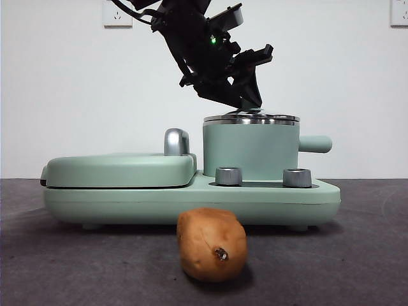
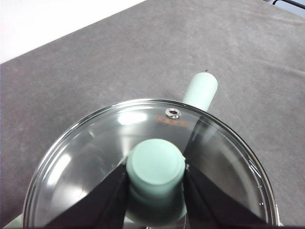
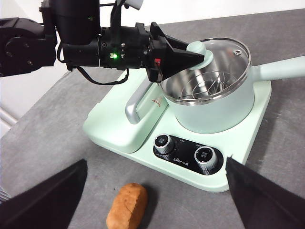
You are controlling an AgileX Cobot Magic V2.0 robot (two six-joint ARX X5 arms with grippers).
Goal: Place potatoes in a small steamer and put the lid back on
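Note:
The glass lid (image 2: 90, 157) with its mint-green knob (image 2: 156, 162) rests on or just above the small steamer (image 1: 250, 150), a mint-green pot with a side handle (image 1: 315, 144). My left gripper (image 1: 250, 102) comes down from above and is shut on the knob, one black jaw on each side of it. The right wrist view shows it the same way, the left gripper (image 3: 200, 55) on the lid (image 3: 228, 59) over the steamer (image 3: 214, 107). The potato (image 1: 212, 244) lies on the table in front of the appliance. My right gripper (image 3: 157, 161) is open and empty, high above the potato (image 3: 127, 206).
The steamer stands on a mint-green cooker base (image 1: 191, 197) with two steel dials (image 1: 229, 176), (image 1: 297, 177). A flat griddle section (image 1: 121, 169) with a chrome handle (image 1: 176, 141) takes up its left half. The table is dark grey, with a white wall behind.

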